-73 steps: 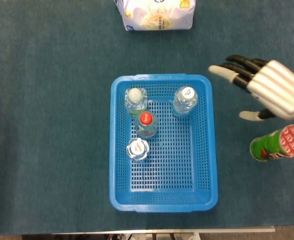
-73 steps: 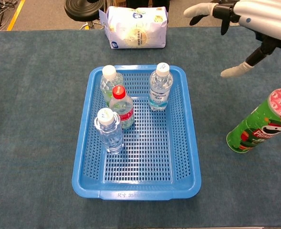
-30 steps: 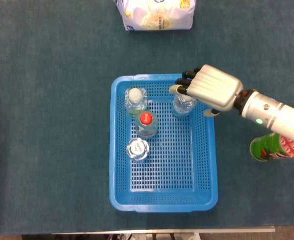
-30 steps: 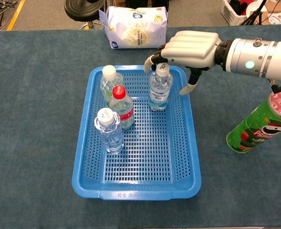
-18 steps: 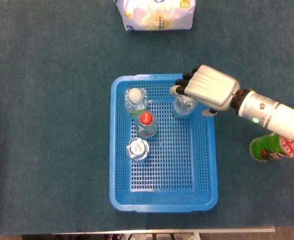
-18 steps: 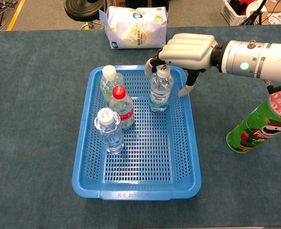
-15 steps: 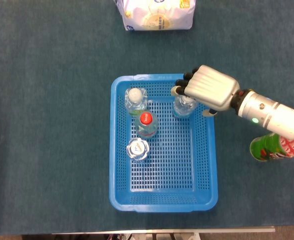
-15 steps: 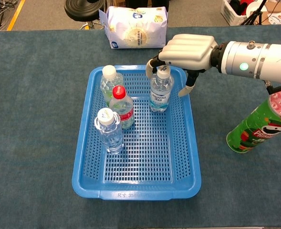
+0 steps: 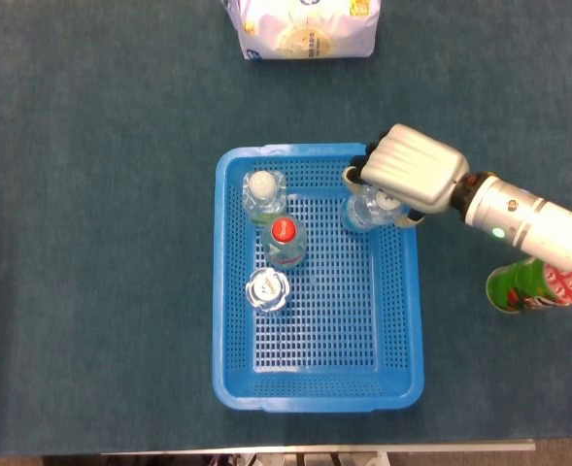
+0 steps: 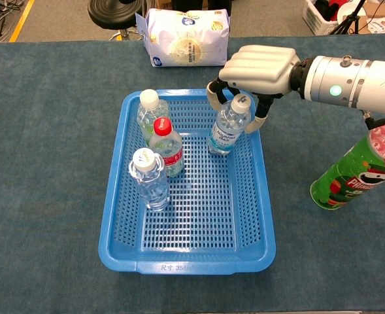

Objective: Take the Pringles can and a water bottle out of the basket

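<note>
The right hand (image 10: pixel 257 69) curls around the neck of the water bottle (image 10: pixel 228 127) in the basket's (image 10: pixel 185 258) far right corner; the bottle now tilts right, previously upright. The Pringles can (image 10: pixel 355 169) stands on the table, right.

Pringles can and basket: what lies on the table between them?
Bare blue cloth. In the chest view nothing rests between the Pringles can and the basket; the right hand's arm passes above.

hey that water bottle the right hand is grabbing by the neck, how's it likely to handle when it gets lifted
The water bottle already leans toward the right hand, so it is probably tippy and may swing from the neck. It looks empty and clear, likely light for its size. Smooth plastic held only near the cap could slip.
</note>
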Robot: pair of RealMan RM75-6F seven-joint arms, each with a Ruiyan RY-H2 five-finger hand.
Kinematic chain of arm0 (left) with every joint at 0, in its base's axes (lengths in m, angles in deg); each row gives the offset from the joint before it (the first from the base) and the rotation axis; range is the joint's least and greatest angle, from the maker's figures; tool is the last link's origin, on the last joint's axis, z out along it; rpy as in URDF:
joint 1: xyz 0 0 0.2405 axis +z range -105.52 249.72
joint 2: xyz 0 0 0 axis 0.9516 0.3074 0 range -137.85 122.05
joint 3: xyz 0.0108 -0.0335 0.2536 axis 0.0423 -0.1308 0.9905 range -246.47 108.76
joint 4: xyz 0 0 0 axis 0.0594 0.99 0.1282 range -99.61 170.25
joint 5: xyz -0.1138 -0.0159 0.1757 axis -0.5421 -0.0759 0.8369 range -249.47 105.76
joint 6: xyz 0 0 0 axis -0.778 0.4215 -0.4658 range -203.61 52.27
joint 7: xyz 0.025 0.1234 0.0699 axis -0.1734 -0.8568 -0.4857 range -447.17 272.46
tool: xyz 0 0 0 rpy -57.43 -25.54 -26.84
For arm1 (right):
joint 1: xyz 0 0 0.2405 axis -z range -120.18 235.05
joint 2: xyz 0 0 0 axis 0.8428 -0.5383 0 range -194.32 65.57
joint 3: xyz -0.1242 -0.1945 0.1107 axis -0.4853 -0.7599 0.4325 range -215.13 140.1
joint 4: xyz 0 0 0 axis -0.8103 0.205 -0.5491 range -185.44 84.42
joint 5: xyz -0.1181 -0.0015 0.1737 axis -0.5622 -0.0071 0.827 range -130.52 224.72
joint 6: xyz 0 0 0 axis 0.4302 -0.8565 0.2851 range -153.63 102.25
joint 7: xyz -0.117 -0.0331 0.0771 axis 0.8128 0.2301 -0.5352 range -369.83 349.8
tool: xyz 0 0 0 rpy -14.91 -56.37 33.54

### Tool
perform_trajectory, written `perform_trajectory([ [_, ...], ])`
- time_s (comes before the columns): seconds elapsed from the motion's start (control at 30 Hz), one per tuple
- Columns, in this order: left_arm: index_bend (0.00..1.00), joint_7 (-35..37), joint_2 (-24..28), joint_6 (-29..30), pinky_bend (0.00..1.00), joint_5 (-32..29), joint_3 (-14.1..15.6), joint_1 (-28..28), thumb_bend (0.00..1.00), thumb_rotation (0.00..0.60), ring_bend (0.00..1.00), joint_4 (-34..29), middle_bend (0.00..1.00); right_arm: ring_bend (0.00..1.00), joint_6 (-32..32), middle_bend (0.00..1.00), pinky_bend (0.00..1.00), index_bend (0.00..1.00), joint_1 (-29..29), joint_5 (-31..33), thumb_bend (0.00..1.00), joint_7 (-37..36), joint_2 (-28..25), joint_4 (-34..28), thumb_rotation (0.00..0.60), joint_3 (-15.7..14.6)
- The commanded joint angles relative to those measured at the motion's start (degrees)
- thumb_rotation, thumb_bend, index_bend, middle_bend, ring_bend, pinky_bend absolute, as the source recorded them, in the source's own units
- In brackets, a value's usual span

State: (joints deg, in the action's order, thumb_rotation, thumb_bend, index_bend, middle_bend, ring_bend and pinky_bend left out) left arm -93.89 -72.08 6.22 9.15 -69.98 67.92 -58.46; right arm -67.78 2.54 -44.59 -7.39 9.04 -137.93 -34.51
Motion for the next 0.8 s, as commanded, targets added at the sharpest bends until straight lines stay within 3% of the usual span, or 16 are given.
perform_trajectory([
  [0.03, 0.25, 0.0, 0.0, -0.1, 0.34, 0.0, 0.0, 0.0, 0.25, 0.600, 0.10, 0.0, 0.18, 0.55, -0.7, 0.55, 0.58, 0.52, 0.2, 0.1, 0.00, -0.5, 0.0, 0.1, 0.600, 0.0],
  [0.47, 0.25, -0.2, -0.1, -0.1, 0.34, 0.0, -0.2, -0.1, 0.25, 0.600, 0.10, -0.1, 0.18, 0.59, -5.4, 0.59, 0.61, 0.55, 1.4, -0.2, 0.00, -3.4, -2.2, -2.3, 0.600, 1.1],
  [0.8, 0.25, -1.3, -0.1, -0.4, 0.34, 0.3, -0.4, -0.6, 0.25, 0.600, 0.10, -1.0, 0.18, 0.59, -11.7, 0.60, 0.61, 0.55, 3.8, -1.0, 0.00, -1.5, -9.3, -10.3, 0.600, 3.2],
])
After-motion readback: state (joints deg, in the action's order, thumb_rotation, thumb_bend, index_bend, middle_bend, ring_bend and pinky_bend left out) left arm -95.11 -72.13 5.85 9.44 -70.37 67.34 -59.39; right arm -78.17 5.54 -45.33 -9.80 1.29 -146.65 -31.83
